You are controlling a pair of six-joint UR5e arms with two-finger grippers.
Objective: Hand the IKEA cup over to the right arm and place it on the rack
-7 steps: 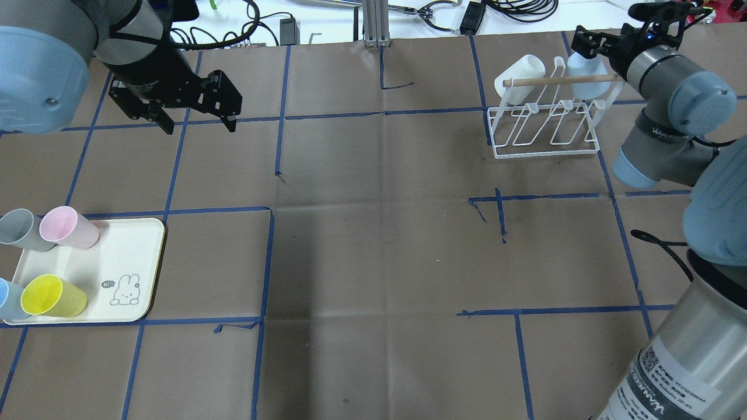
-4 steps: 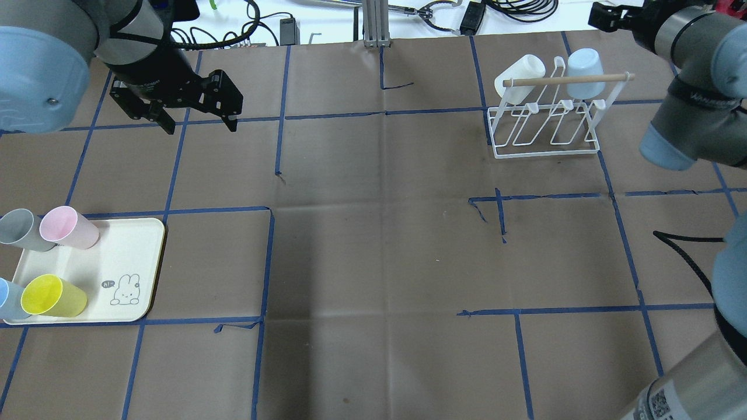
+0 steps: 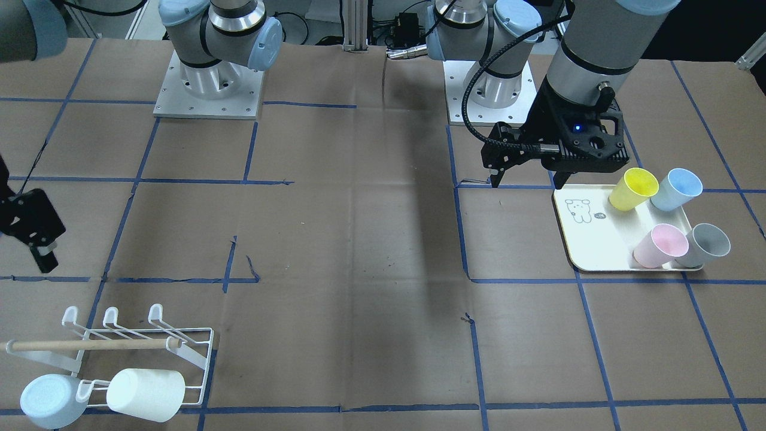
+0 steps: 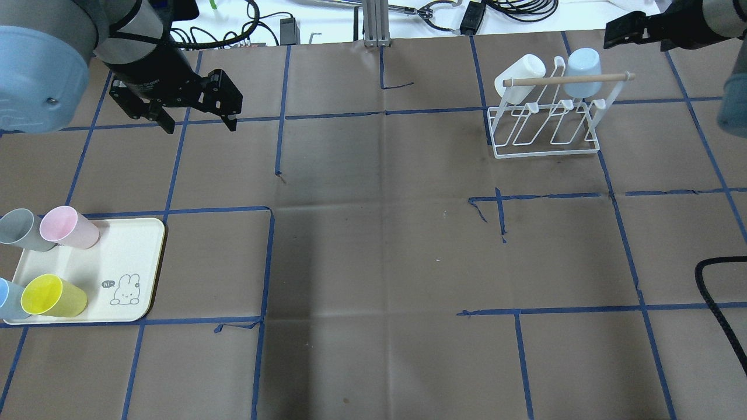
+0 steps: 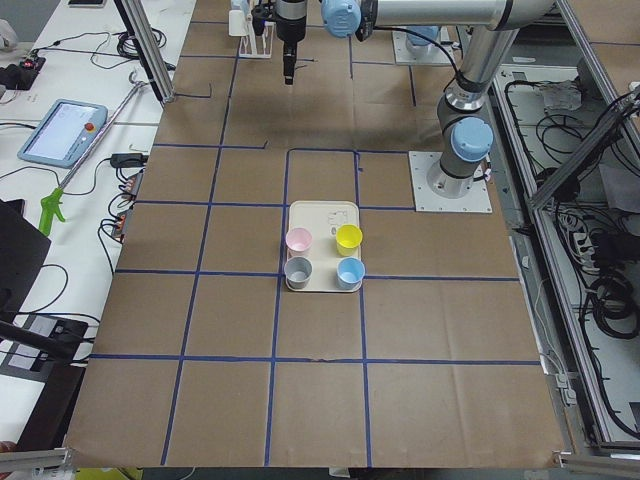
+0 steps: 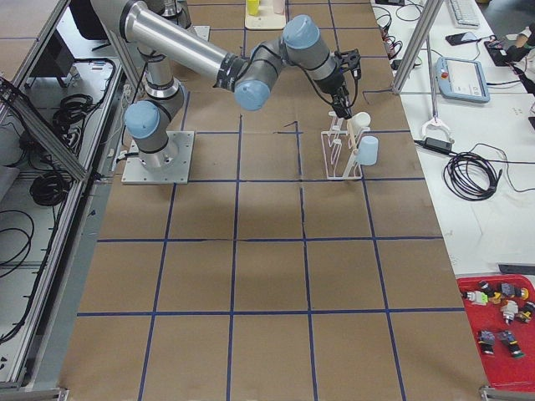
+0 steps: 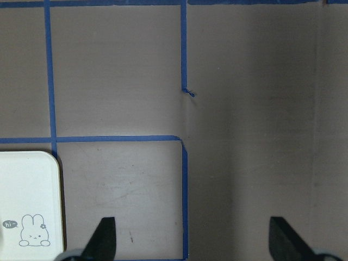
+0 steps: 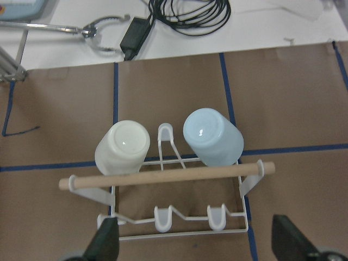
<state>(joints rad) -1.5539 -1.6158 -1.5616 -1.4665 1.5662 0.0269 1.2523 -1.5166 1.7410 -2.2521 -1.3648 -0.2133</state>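
Four IKEA cups stand on the cream tray (image 4: 125, 251): pink (image 4: 67, 227), grey (image 4: 20, 230), yellow (image 4: 52, 296) and blue (image 4: 7, 298). A white cup (image 4: 519, 76) and a pale blue cup (image 4: 583, 73) hang upturned on the white wire rack (image 4: 545, 146). My left gripper (image 4: 198, 122) hovers open and empty beyond the tray; the left wrist view shows only the tray's corner (image 7: 27, 206). My right gripper (image 4: 613, 36) is open and empty, above and beyond the rack (image 8: 174, 231), looking down on both cups.
Blue tape lines grid the brown paper table. Cables, a power adapter and a metal post (image 4: 376, 23) lie past the far edge. A black cable (image 4: 715, 297) loops in at the right. The rack's wooden dowel (image 4: 569, 80) spans its top.
The right arm has pulled away from the rack, up and to the right, leaving the pale blue cup on a prong. The left arm has not moved.
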